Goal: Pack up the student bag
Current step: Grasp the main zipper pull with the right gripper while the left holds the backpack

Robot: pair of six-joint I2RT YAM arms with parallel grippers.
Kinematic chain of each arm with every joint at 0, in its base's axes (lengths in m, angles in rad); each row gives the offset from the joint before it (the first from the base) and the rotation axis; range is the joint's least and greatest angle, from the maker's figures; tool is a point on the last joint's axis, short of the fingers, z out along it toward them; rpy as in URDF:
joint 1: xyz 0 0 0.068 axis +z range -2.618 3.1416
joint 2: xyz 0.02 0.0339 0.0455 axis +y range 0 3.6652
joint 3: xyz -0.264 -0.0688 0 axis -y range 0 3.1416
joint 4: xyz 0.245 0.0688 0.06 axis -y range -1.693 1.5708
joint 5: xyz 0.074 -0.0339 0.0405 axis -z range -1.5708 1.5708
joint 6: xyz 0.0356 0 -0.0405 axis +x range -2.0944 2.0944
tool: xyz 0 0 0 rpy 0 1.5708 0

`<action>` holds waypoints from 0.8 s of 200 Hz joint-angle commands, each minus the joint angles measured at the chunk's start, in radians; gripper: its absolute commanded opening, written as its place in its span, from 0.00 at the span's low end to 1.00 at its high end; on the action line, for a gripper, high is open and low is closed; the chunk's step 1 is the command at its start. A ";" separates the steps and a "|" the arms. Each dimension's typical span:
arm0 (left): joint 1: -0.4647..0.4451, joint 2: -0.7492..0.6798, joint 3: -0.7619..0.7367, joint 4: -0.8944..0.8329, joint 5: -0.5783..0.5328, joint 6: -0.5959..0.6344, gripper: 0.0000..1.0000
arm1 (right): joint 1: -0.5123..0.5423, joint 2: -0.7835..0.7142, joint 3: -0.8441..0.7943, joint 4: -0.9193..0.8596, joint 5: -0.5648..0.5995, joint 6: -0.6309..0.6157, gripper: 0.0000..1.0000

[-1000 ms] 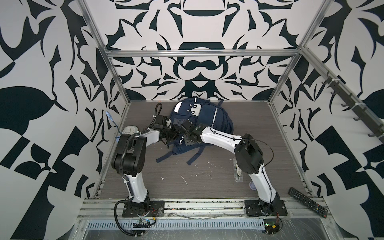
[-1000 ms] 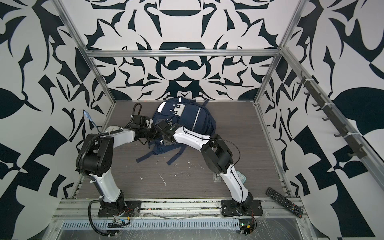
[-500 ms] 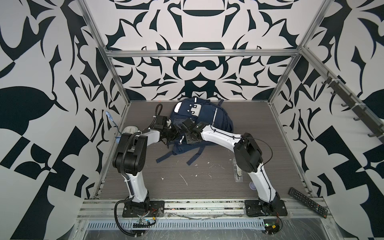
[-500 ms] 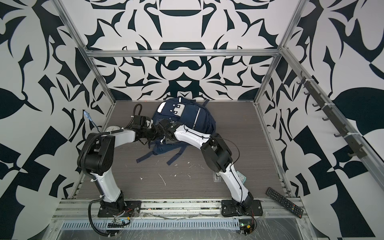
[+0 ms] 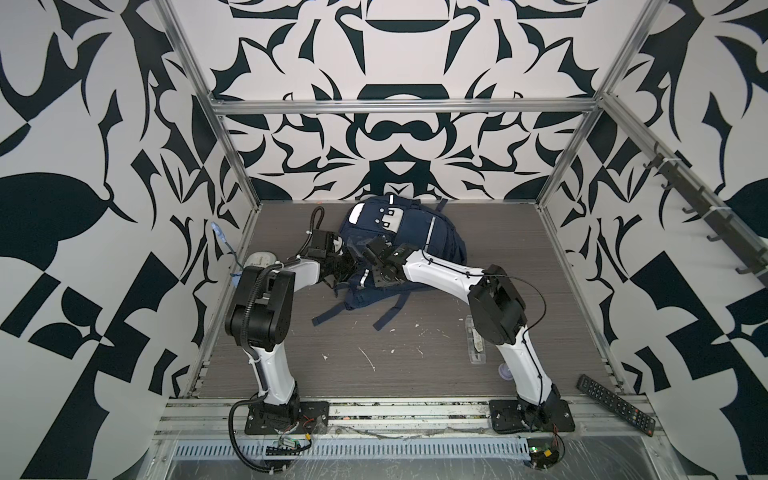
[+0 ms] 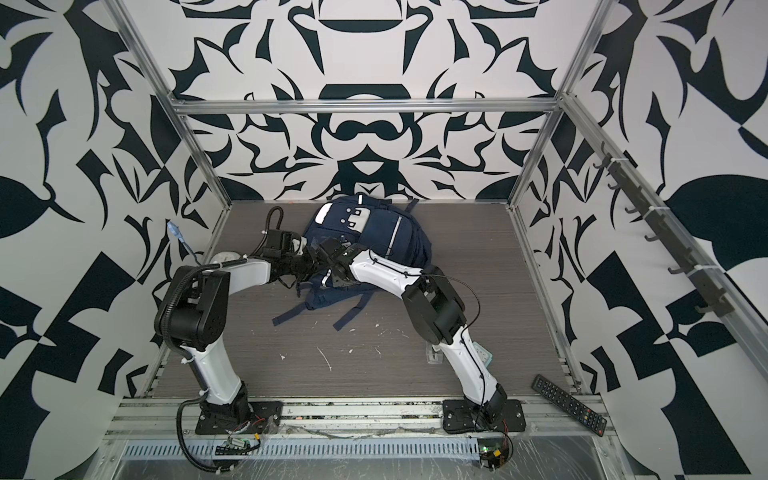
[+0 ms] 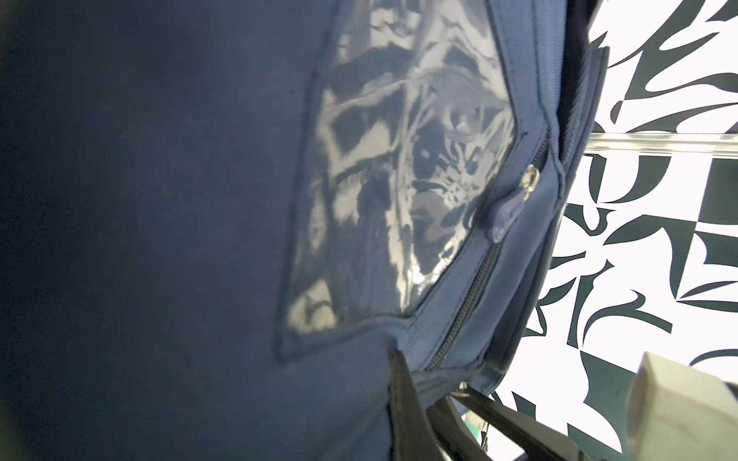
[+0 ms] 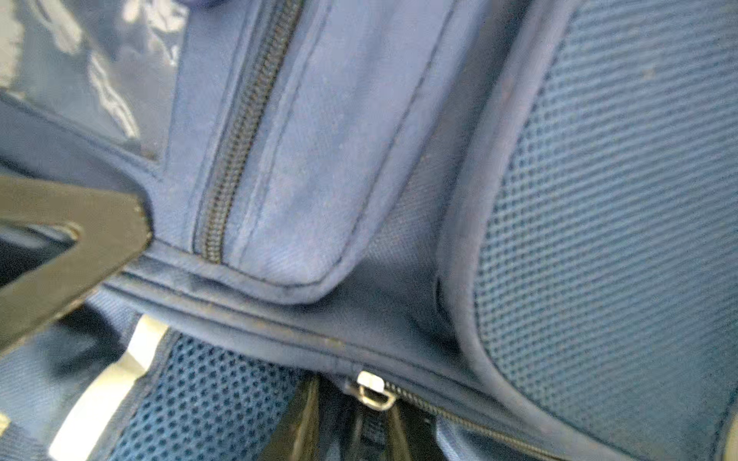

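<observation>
Since the student bag [image 5: 419, 245] is soft, floppy fabric lying at the back of the tabletop [image 5: 415, 365], grab seams or zip pulls (panels just bunch); left hand [image 7: 427, 383] clamped tight on its edge seam, right hand [image 8: 353, 419] narrowly parted around a zip pull [image 8: 371, 393], grip unclear.

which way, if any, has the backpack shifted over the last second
No. The backpack has stayed put: its loose straps end at the same spots beside the white scratch on the table.

The student bag [image 5: 411, 239] lies rear-centre (remote [image 5: 616, 405] front-right).
</observation>
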 commanded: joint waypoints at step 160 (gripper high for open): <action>-0.062 -0.092 -0.053 -0.010 0.025 0.003 0.00 | -0.042 -0.231 -0.303 0.399 0.023 0.100 0.31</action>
